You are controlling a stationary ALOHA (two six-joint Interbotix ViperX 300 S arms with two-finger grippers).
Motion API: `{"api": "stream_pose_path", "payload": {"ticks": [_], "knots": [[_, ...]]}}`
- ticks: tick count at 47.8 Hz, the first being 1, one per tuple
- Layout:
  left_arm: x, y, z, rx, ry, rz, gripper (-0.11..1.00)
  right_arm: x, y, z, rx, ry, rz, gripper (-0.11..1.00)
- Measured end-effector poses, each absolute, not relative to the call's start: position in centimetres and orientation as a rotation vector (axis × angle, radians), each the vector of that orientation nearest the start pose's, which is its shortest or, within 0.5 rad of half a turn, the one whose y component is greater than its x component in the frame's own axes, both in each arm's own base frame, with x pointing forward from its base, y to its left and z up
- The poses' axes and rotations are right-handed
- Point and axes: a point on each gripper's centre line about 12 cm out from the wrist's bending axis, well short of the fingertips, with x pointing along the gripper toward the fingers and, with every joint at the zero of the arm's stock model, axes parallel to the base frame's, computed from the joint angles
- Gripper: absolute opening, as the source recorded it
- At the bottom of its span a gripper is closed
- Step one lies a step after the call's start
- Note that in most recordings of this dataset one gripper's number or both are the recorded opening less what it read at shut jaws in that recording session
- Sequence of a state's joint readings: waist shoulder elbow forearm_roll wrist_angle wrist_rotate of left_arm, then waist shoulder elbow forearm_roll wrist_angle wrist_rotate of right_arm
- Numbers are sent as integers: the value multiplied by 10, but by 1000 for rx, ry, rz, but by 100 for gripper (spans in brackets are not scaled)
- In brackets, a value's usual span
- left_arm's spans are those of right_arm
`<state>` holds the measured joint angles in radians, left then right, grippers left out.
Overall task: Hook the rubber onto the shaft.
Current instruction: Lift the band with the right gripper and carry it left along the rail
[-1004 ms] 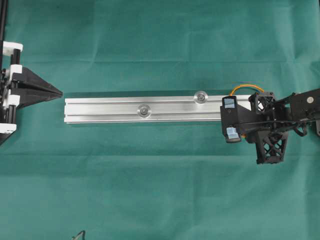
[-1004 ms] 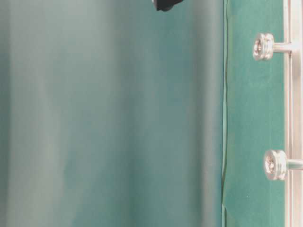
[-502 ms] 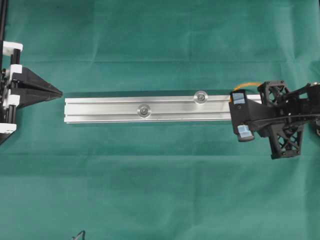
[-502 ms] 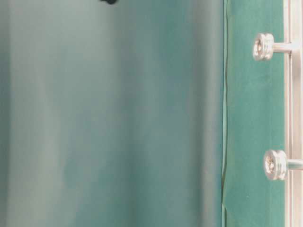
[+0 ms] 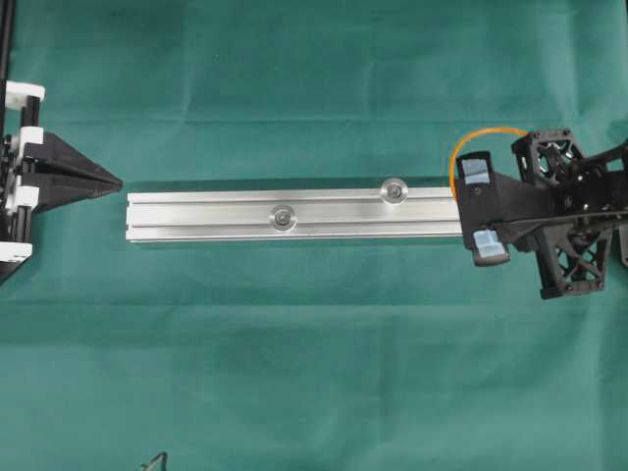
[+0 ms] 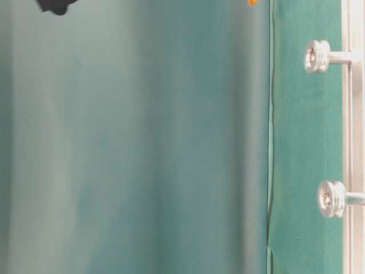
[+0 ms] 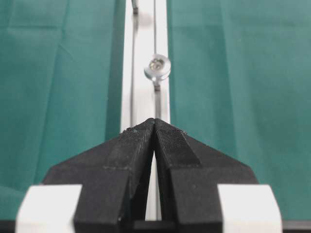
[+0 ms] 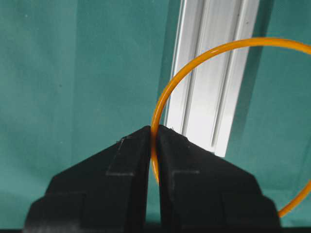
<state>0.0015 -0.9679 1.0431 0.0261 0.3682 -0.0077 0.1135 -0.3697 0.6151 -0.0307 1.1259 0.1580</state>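
The rubber (image 8: pixel 167 92) is a thin orange loop pinched between the tips of my right gripper (image 8: pixel 153 128), which is shut on it. From overhead the rubber (image 5: pixel 473 136) arcs up behind the right gripper (image 5: pixel 463 206), at the right end of the silver rail (image 5: pixel 196 216). Two silver shafts stand on the rail, one (image 5: pixel 394 190) nearer the right gripper and one (image 5: pixel 285 217) mid-rail. My left gripper (image 5: pixel 116 182) is shut and empty, just off the rail's left end. In the left wrist view a shaft (image 7: pixel 157 67) stands ahead of its tips (image 7: pixel 154 121).
Green cloth (image 5: pixel 314 373) covers the table all round the rail. The table-level view shows both shafts (image 6: pixel 317 56) (image 6: pixel 331 198) sideways, with a dark bit of the right gripper (image 6: pixel 56 5) and an orange speck of rubber (image 6: pixel 252 2) at its top edge.
My right gripper has risen, taking the rubber with it. More of the orange loop now shows. The left gripper has not moved.
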Motion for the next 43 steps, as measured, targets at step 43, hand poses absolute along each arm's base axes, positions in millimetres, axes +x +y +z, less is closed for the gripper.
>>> {"api": "stream_pose_path", "payload": {"ticks": [43], "knots": [[193, 1, 273, 17, 443, 7, 0, 266, 25, 266, 15, 1363, -38, 7]]}}
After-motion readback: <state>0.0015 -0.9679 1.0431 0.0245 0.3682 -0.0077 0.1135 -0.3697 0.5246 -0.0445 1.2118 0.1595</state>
